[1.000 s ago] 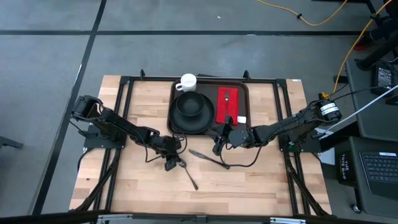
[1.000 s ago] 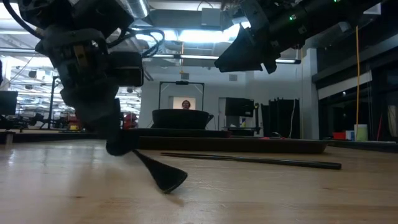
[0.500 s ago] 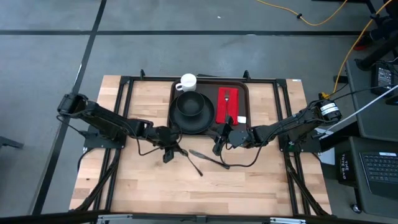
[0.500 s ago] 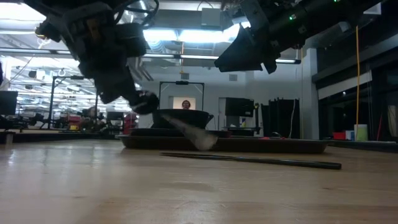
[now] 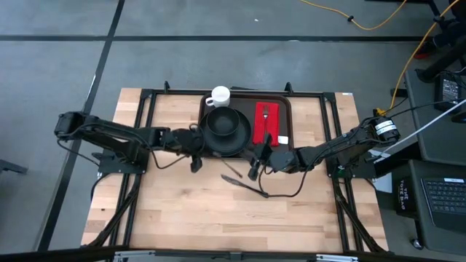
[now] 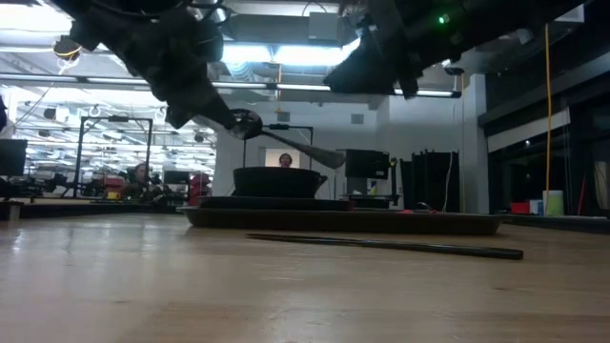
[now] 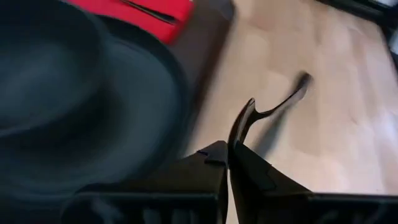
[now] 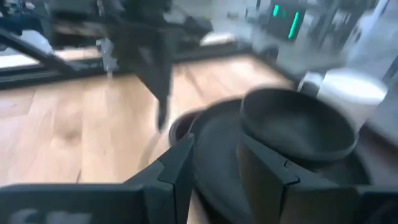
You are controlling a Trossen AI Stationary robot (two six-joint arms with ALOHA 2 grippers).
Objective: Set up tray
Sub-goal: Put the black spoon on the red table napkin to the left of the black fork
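The dark brown tray [image 5: 285,109] lies at the table's far middle. It bears a black plate [image 5: 207,145] with a black bowl [image 5: 223,122], a white cup [image 5: 218,95] and a red napkin [image 5: 267,127] with a fork on it. My left gripper [image 5: 204,154] hangs over the table beside the plate's near left rim, shut on a dark spoon [image 5: 231,168]. The low view shows the spoon [image 6: 291,148] in the air. My right gripper [image 5: 253,166] hovers open at the tray's near edge, nothing between its fingers [image 8: 180,165]. My left gripper pinches the spoon's bowl end [image 7: 238,134] between its two shut fingers. The fingers slant downward from the table's left and lie at the bowl. The spoon juts out past them with its handle end [image 6: 322,158] free and lower, lifted clear of the table.
A dark knife [image 5: 245,185] lies flat on the bare wood in front of the tray, below both grippers; the low view shows the knife [image 6: 381,245] too. A black metal frame [image 5: 149,98] borders the table. Bare wood stretches toward the near edge.
My left gripper has risen and gone toward the table's far edge, to the plate, tipping closer to level. It stays shut on the spoon, whose handle end was down at the wood and now hangs clear.
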